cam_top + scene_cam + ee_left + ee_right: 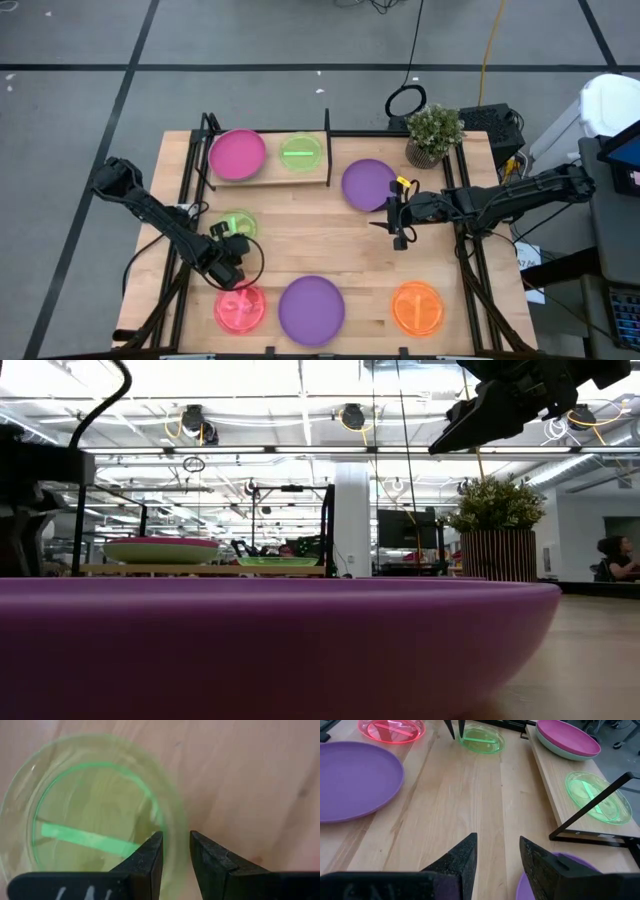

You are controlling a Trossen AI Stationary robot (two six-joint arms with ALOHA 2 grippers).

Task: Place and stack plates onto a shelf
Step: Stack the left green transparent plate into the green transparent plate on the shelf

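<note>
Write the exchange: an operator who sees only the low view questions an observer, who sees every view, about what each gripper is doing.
Operator: The purple plate fills my picture. What is the left gripper doing?
Observer: The left gripper is partly open over the rim of the small green plate lying on the table, one finger inside the rim, one outside.
Operator: And the right gripper?
Observer: The right gripper is open and empty, above the table beside another purple plate, right of the shelf.
</note>
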